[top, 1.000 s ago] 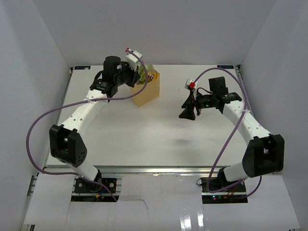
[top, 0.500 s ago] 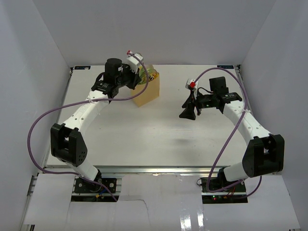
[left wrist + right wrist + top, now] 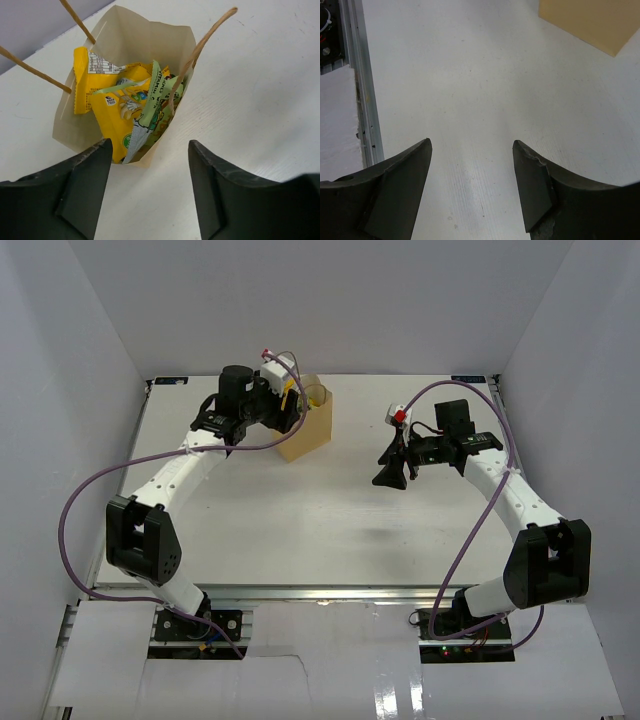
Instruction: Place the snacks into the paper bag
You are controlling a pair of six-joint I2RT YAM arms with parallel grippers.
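1. Now hold your right gripper over the right half of the table; its jaws stand apart and carry nothing.
2. Keep your left gripper above the bag, clear of the twine handles; its jaws are spread, empty and touching nothing.
3. Leave the paper bag upright near the table's far edge, with the snacks inside it.

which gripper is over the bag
The left gripper, open above the bag's mouth, snacks showing between its fingers; the right gripper hangs open over the table, apart.
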